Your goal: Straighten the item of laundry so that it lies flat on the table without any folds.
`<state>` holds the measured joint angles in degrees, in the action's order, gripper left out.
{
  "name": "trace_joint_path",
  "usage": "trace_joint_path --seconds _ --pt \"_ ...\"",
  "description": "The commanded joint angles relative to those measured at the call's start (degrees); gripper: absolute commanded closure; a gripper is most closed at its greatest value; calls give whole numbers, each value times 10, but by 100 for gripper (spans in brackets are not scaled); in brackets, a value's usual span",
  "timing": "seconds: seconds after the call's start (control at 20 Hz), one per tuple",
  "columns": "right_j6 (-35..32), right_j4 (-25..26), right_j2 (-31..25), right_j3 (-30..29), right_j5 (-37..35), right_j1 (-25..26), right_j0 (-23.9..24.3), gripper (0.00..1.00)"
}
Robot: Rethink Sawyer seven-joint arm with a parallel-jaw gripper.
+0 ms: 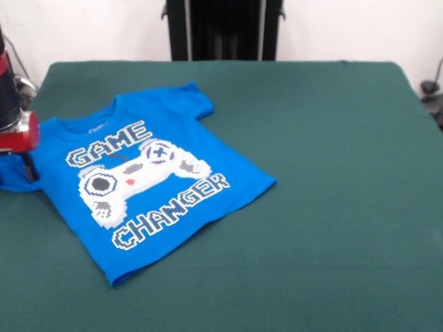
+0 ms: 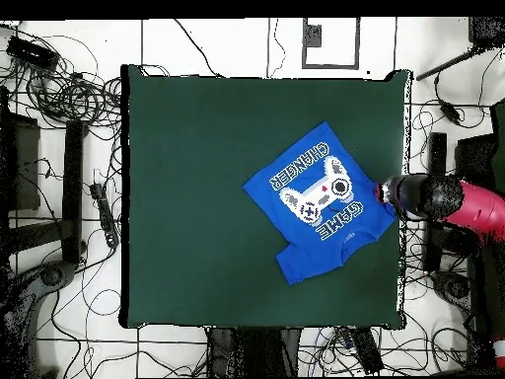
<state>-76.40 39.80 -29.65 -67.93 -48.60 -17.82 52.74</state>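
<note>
Shirt hem (image 1: 118,273) and body are laid flat on table (image 1: 325,207); one sleeve (image 1: 17,173) is bunched under gripper (image 1: 28,166), whose grip state cannot be told.

shirt (image 1: 149,180): flat, print up | hand (image 1: 26,162): at sleeve | table (image 1: 332,173)

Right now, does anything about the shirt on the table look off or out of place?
The blue T-shirt lies mostly flat but askew, turned at an angle to the table edges. The sleeve under the pincer at the table's edge looks bunched and dark, unlike the other sleeve, which is spread out. No damage shows.
</note>
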Motion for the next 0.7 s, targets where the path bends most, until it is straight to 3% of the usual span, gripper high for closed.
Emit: trace_joint_path --seconds 0.05,0.4,0.7 --pt "81 -1 -13 -29 -16 3 -27 0" --pt "60 -3 -8 -71 -5 -25 -30 0" --pt "-10 -12 6 -161 26 -82 -38 0"
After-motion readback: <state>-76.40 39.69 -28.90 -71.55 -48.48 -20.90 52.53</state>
